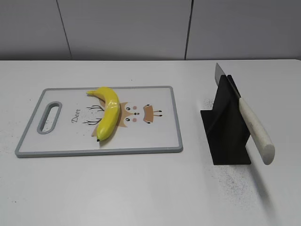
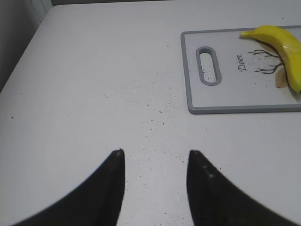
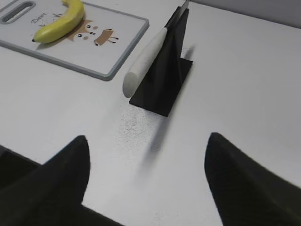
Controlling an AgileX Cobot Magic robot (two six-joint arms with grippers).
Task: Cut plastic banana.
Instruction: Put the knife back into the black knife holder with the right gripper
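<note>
The plastic banana (image 1: 107,113) lies whole on the cutting board (image 1: 160,141), left of frame, ready for slicing. At right, the knife (image 1: 249,123) rests slotted in its black stand (image 1: 225,127), handle offered. Both claws, left claw (image 2: 155,162) and right claw (image 3: 146,155), hang open and empty above the bench (image 1: 141,188).

Tally of things on the surface (image 1: 141,188)

One plastic banana (image 1: 107,113), one cutting board (image 1: 160,136), one knife (image 1: 251,125), one black knife stand (image 1: 225,134); two grippers, each showing two fingers (image 2: 110,188) (image 3: 61,174).
</note>
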